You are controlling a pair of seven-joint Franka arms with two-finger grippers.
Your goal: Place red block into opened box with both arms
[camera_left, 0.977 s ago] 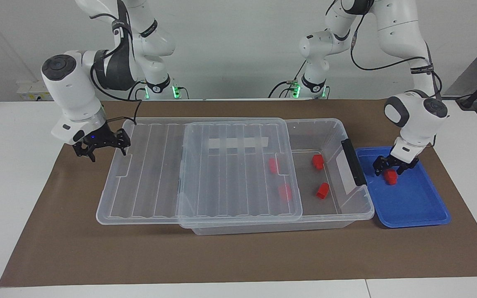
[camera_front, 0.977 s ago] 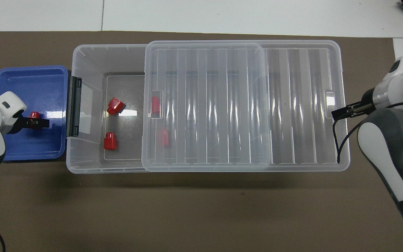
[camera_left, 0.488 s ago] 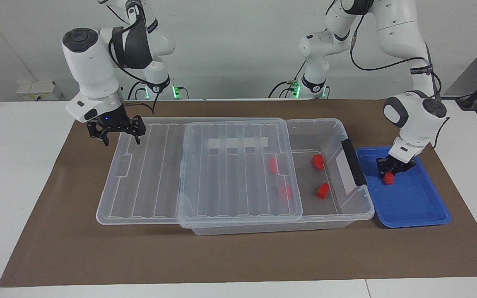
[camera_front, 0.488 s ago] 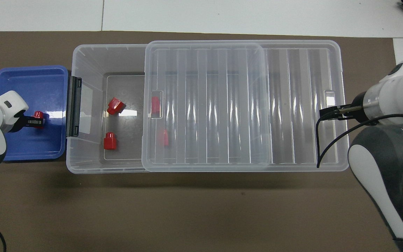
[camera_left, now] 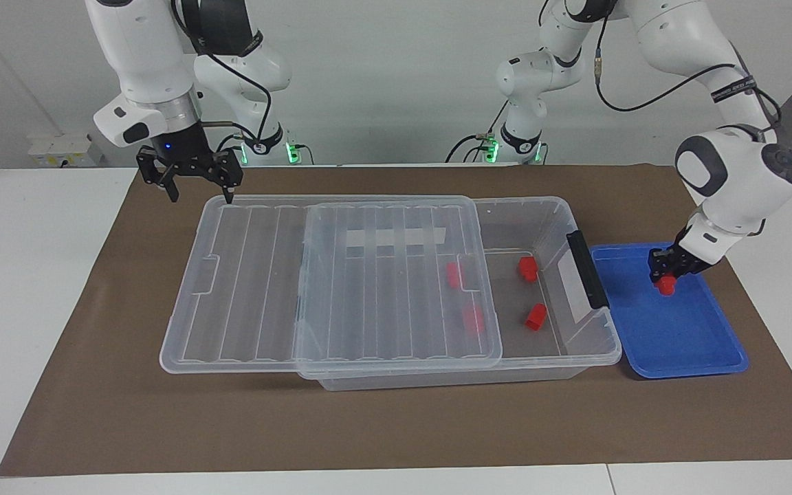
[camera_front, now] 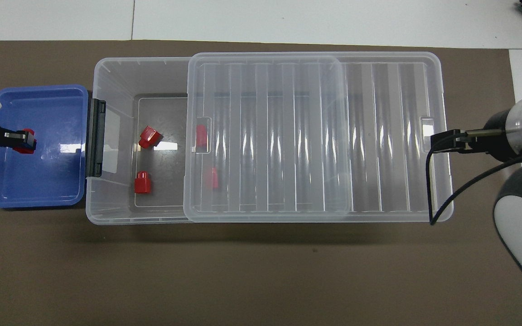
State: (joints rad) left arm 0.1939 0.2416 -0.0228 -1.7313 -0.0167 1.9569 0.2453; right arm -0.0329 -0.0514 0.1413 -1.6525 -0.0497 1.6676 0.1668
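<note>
Since the earlier frames, left gripper (camera_left: 666,273) has clamped onto the red block (camera_left: 666,287) and lifted it; it now hangs over the blue tray (camera_left: 685,344), toward the edge nearer the robots (block sticks out below the fingertips). Right gripper (camera_left: 194,180) has risen and pulled back from the lid's end, jaws spread wide, holding nothing, now above the middle of the box's end nearest the right arm's base.

Box (camera_left: 540,206) sits on the brown mat (camera_left: 396,426) on the bench (camera_left: 25,289), open at the left arm's end. Lid (camera_left: 341,289) is slid toward the right arm's end, overhanging the box there. Black handle bar (camera_left: 587,268) is on the box end just beside the tray.

Four more red blocks lie inside the box: two in the open part (camera_left: 528,268) (camera_left: 537,316), two seen through the lid's edge (camera_left: 454,273) (camera_left: 473,319).

Overhead: held red block (camera_front: 28,140) is over the tray, box (camera_front: 111,136) beside it.
</note>
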